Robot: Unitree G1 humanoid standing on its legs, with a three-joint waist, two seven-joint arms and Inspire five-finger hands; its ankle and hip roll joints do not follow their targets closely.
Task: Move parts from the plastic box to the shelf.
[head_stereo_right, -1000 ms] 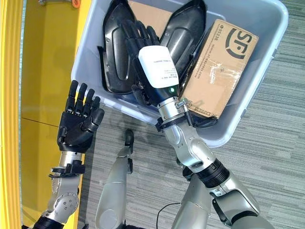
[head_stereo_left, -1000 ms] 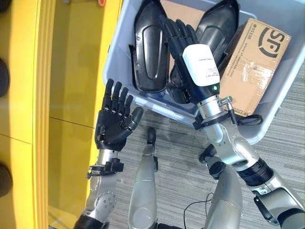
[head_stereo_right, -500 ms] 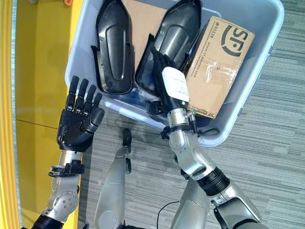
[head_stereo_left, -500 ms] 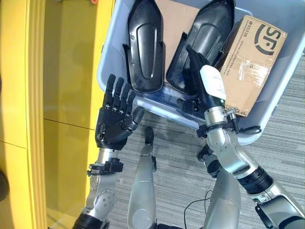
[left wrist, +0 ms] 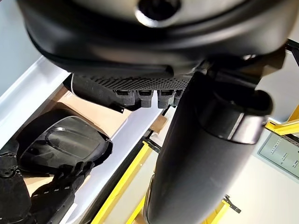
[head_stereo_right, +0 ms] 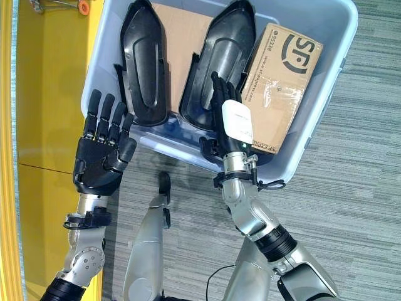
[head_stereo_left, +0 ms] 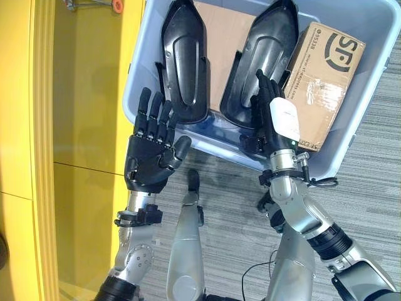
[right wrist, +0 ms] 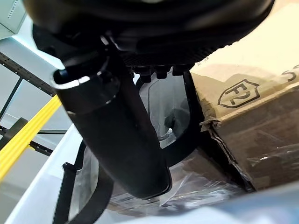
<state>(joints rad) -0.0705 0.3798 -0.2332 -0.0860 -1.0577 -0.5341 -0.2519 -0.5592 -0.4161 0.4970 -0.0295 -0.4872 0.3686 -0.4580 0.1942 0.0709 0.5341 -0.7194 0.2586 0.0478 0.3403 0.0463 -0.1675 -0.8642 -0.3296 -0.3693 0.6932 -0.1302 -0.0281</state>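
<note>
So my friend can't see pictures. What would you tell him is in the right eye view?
The robot's right hand reaches into a pale blue plastic box with straight fingers, over one of two black moulded parts. A cardboard box lies beside that part, and the open left hand is raised outside, next to a yellow shelf.

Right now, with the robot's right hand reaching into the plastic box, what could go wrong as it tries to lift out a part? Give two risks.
1. The right hand has straight fingers held above the right black moulded plastic shell, with no grip yet, so the smooth shell could slip.
2. That shell sits tight against the brown cardboard carton inside the pale blue plastic box; lifting may drag the carton or snag.
The left hand is open outside the box, giving no support.
</note>
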